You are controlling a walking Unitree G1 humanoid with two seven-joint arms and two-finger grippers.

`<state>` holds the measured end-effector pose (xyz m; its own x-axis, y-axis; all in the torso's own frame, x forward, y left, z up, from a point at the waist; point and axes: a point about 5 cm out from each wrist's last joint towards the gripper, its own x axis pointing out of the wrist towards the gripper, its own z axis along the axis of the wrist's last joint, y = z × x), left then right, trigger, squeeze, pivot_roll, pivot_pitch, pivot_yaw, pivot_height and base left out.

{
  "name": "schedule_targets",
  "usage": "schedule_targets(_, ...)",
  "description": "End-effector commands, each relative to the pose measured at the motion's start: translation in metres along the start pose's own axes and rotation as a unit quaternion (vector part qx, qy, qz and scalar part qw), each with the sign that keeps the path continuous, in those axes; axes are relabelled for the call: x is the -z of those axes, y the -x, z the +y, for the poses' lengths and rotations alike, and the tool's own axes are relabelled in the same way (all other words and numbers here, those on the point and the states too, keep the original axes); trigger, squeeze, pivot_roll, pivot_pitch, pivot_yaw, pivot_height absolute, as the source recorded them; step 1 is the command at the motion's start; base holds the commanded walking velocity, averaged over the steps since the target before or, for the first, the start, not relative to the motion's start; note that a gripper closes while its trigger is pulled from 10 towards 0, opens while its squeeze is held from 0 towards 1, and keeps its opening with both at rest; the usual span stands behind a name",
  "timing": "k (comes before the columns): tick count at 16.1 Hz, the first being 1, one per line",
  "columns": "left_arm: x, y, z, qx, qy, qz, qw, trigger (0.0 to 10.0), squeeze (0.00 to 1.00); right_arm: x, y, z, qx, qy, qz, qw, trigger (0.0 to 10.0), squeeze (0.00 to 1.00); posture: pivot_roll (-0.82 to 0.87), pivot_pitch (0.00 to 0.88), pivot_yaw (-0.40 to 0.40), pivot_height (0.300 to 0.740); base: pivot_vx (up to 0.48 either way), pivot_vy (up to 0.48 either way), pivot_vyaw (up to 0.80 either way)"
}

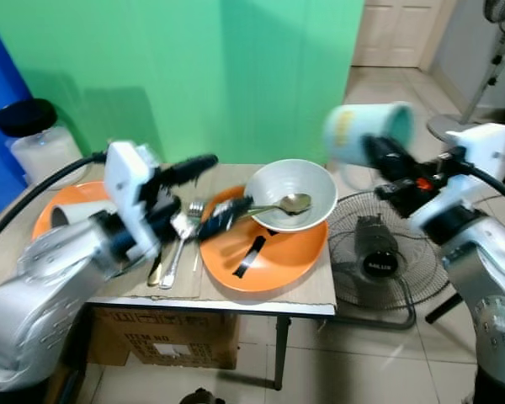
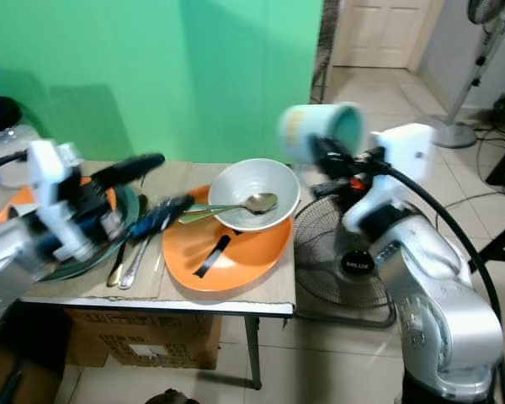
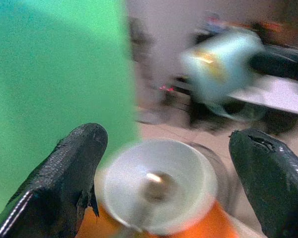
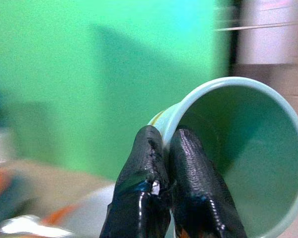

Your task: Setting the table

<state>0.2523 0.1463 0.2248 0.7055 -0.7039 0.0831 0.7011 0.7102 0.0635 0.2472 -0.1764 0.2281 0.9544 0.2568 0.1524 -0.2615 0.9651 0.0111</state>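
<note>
Above the table's [image 1: 269, 299] right edge, the right gripper [image 4: 169, 148] pinches a tilted cup's [image 1: 369, 133] rim. The left gripper [image 1: 215, 189] hovers spread beside the bowl [image 1: 291, 194] on the orange plate [image 1: 278, 257].

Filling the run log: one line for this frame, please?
right hand: shut on light blue cup rim, held tilted in air beside table | left hand: open, left of white bowl | spoon in bowl, on orange plate

Motion blur is smearing the pale blue cup [image 1: 369, 133]; the left orange plate [image 1: 71, 204] is lying partly hidden behind the left arm.
</note>
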Motion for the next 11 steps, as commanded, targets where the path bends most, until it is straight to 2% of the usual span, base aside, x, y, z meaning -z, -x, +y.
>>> schedule_targets(1, 0.005, -0.012, 0.004, -0.047, -0.023, 0.009, 0.999, 10.0, 0.05, 0.001, 0.006, -0.008, 0.067, 0.028, -0.011, 0.997, 0.0, 0.0, 0.03, 0.0, 0.074, 0.74, 0.0, 0.0, 0.0)
schedule_targets(2, 0.006, -0.021, 0.001, -0.056, -0.026, 0.002, 0.998, 10.0, 0.05, 0.006, 0.01, -0.013, 0.104, 0.035, -0.01, 0.994, 0.0, 0.0, 0.02, 0.0, 0.088, 0.74, 0.0, 0.0, 0.0)
schedule_targets(4, 0.014, -0.034, 0.002, -0.078, -0.039, 0.021, 0.996, 10.0, 0.04, 0.015, 0.012, -0.018, 0.146, 0.041, 0.008, 0.988, 0.0, 0.0, 0.01, 0.0, 0.096, 0.74, 0.0, 0.0, 0.0)
schedule_targets(5, 0.024, -0.041, 0.008, -0.112, -0.064, 0.045, 0.991, 10.0, 0.01, 0.02, 0.01, -0.015, 0.158, 0.072, 0.025, 0.984, 6.9, 0.0, -0.01, 0.0, 0.103, 0.74, 0.0, 0.0, 0.0)
schedule_targets(6, 0.026, -0.043, 0.012, -0.139, -0.074, 0.035, 0.987, 10.0, 0.0, 0.022, 0.009, -0.012, 0.16, 0.074, 0.035, 0.984, 10.0, 0.0, -0.01, 0.0, 0.104, 0.74, 0.0, 0.0, 0.0)
schedule_targets(7, 0.031, -0.043, 0.017, -0.168, -0.078, 0.041, 0.982, 10.0, 0.0, 0.021, 0.009, -0.011, 0.164, 0.083, 0.021, 0.983, 10.0, 0.0, -0.01, 0.0, 0.104, 0.74, 0.0, 0.0, 0.0)
schedule_targets(8, 0.031, -0.04, 0.021, -0.2, -0.086, 0.04, 0.975, 10.0, 0.0, 0.026, 0.008, -0.008, 0.161, 0.095, 0.039, 0.982, 10.0, 0.0, -0.01, 0.0, 0.102, 0.74, 0.0, 0.0, 0.0)
schedule_targets(10, 0.029, -0.038, 0.02, -0.215, -0.084, 0.026, 0.973, 10.0, 0.0, 0.031, 0.01, -0.008, 0.175, 0.09, 0.046, 0.979, 10.0, 0.0, 0.01, 0.0, 0.092, 0.74, 0.0, 0.0, -0.8)
schedule_targets(11, 0.03, -0.037, 0.018, -0.218, -0.083, 0.025, 0.972, 10.0, 0.0, 0.032, 0.01, -0.01, 0.192, 0.104, 0.048, 0.975, 10.0, 0.0, 0.01, 0.0, 0.088, 0.74, 0.0, 0.0, -0.8)
